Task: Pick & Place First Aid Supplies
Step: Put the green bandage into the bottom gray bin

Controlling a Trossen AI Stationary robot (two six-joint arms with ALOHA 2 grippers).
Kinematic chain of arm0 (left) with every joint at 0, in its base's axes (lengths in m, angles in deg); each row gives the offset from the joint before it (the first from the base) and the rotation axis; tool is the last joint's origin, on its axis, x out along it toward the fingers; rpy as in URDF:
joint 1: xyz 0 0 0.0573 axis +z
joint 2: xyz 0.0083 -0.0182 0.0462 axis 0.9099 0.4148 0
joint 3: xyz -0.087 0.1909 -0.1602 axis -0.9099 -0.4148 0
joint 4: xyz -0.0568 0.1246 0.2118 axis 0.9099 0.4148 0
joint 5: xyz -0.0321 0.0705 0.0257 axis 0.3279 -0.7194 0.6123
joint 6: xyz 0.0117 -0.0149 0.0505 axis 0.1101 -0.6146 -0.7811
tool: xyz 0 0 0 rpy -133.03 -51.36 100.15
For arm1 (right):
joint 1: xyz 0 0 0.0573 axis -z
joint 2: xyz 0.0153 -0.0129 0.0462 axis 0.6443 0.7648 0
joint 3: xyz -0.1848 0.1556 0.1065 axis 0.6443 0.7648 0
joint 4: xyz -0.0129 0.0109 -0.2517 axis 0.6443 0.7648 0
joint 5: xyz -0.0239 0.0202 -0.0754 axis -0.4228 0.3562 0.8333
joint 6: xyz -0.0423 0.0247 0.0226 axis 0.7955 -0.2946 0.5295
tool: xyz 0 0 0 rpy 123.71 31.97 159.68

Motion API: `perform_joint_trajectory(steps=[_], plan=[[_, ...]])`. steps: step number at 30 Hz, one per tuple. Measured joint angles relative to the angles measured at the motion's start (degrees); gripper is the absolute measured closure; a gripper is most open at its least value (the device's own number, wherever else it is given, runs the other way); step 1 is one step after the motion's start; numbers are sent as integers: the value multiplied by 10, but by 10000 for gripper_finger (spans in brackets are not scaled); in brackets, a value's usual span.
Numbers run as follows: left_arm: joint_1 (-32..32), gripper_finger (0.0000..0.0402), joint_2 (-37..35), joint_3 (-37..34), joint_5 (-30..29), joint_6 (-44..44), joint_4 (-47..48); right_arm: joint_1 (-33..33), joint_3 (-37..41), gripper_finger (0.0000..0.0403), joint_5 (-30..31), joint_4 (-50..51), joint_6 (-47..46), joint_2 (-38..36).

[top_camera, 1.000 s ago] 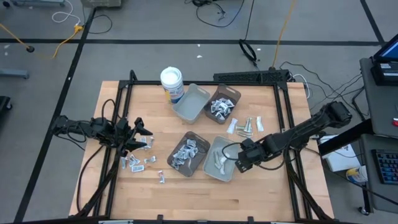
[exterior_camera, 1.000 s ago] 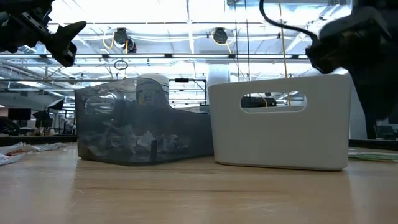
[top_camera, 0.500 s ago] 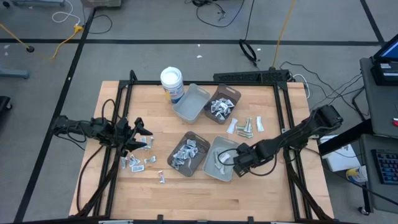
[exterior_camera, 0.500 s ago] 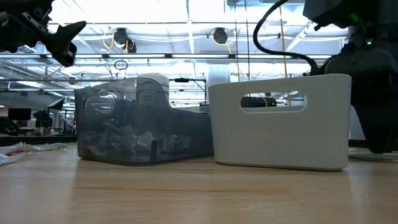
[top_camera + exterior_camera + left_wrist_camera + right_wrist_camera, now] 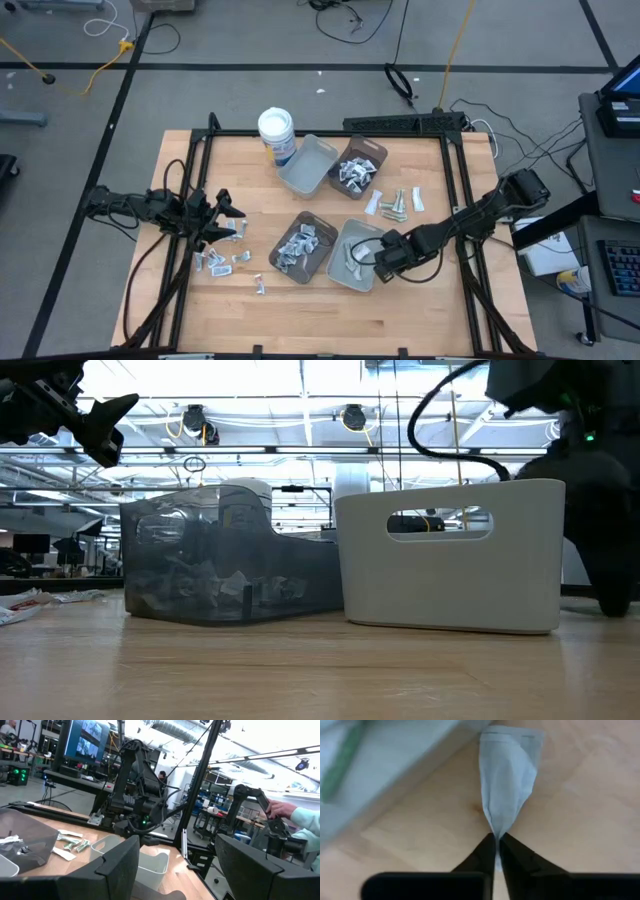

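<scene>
My right gripper points down at the table, just right of the pale grey tray, and is shut on a pale bluish-white packet of the first aid supplies. In the high view the gripper hides that packet. More packets fill the two brown trays. Others lie loose on the wood at the right and at the left. My left gripper waits open above the table's left side, holding nothing. My right gripper pinches the packet's near end between its two fingertips, coming from above and pointing steeply down. That end is squeezed into a narrow crease, and the packet widens away from the fingers. Its wide far end lies flat on the wood.
The pale tray's wall stands close beside the pinched packet. An empty grey tray and a white tub with a blue label stand at the back. In the low view the white tray hides little of the right arm.
My right gripper has come down to the table beside the pale grey tray. Most of that move happened early, and it has been nearly still since.
</scene>
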Motion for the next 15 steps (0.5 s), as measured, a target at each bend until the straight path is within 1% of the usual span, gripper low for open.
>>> perform_joint_trajectory(steps=[1,8,11,15], plan=[[0,135,0,0,0,0,0,0,-1,394,2,0,-9,-3],[0,135,0,0,0,0,0,-1,-43,400,4,46,-103,-29],[0,135,0,0,0,0,0,-1,-65,401,6,72,-145,-37],[0,135,0,0,0,0,0,-1,-95,401,5,121,-175,-43]])
